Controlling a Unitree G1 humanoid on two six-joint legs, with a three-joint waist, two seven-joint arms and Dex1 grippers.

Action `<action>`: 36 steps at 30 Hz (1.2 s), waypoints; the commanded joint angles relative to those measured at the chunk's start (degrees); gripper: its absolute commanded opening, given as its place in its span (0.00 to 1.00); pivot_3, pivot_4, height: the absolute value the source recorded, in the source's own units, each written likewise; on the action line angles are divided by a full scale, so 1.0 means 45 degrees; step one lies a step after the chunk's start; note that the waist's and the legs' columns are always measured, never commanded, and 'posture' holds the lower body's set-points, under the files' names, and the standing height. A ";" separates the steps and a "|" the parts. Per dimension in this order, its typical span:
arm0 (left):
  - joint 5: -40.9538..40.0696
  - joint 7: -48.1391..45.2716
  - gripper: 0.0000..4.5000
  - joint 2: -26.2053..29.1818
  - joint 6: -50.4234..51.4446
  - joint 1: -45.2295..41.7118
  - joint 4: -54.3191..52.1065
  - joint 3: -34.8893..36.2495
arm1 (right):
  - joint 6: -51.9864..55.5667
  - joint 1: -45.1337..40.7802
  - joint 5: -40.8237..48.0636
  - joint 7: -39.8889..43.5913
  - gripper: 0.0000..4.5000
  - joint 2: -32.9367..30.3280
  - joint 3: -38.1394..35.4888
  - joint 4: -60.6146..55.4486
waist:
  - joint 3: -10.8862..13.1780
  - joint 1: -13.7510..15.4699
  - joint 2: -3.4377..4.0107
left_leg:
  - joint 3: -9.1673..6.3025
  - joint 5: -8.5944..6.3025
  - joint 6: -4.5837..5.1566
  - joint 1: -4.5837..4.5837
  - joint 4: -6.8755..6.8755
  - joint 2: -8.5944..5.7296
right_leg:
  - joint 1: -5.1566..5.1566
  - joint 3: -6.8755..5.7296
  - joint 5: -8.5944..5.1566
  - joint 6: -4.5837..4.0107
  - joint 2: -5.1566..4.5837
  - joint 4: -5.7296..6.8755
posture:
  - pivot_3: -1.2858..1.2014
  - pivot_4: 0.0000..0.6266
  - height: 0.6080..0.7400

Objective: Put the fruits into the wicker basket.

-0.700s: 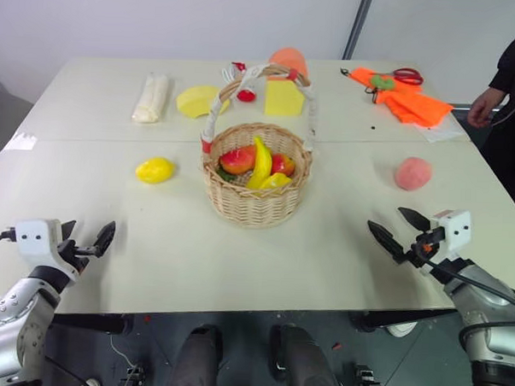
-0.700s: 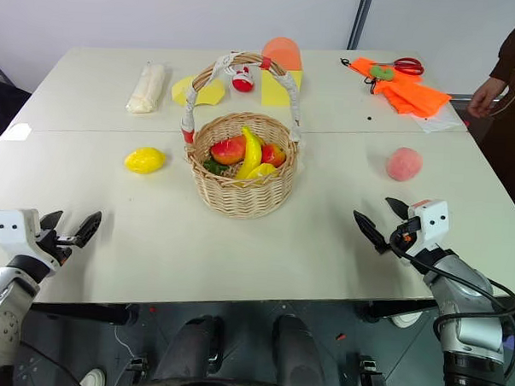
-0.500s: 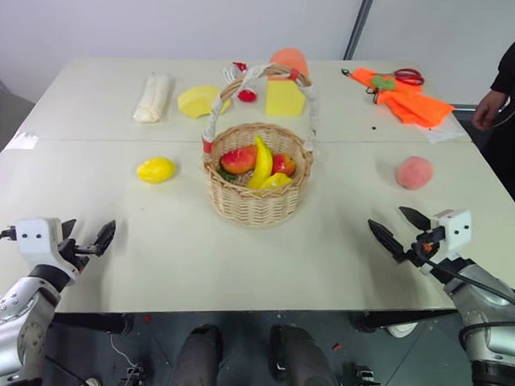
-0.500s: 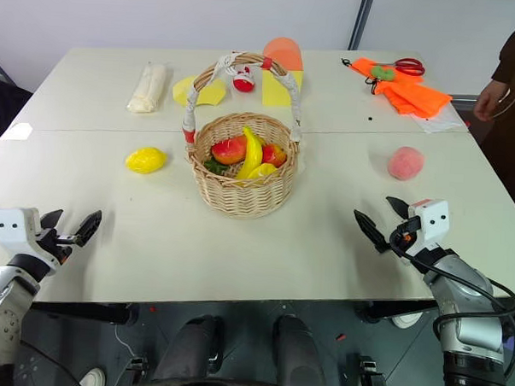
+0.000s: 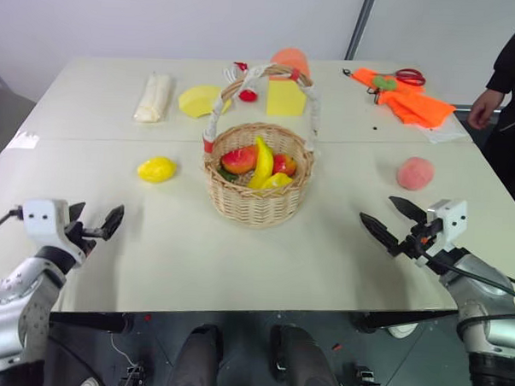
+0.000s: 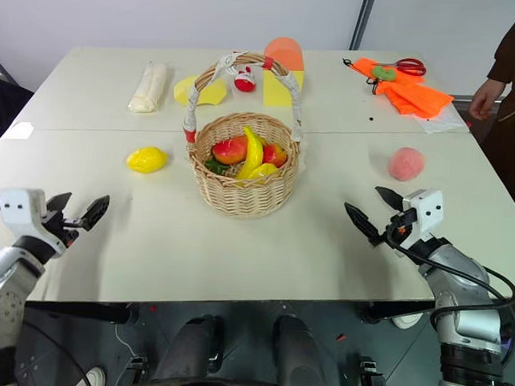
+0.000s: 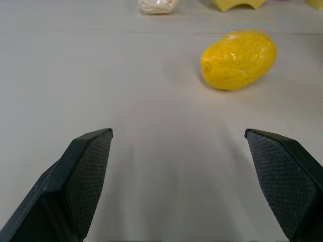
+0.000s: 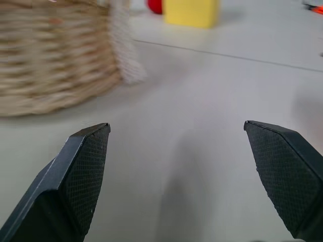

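My left tool (image 5: 96, 225) hovers low over the near edge of the surface (image 5: 169, 257), fingers spread wide and empty, with the lemon (image 5: 157, 169) lying ahead of it. To its right stands the wicker basket (image 5: 257, 197), holding the banana (image 5: 263, 162) and some red-orange pieces (image 5: 239, 159), though I can't quite make out what each is. Farther right, the peach (image 5: 414, 173) rests alone on the surface. My right tool (image 5: 395, 223) sits near it, fingers fully apart, gripping nothing. A person's hand (image 5: 481, 108) hangs at the far right.
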 commanded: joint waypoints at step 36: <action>0.2894 -0.6918 0.47 0.3254 -0.1140 -0.7558 0.6536 -0.3859 | 0.3017 -0.2332 0.1335 0.0216 1.00 -0.2228 0.1822 -0.6452 | 0.0012 -0.0166 -0.0020 | -0.0004 -0.0014 0.0029 -0.0022 0.0001 0.0010 | -0.0025 -0.0019 0.0026 0.0065 0.0014 0.0017 | 0.52 0.24 0.97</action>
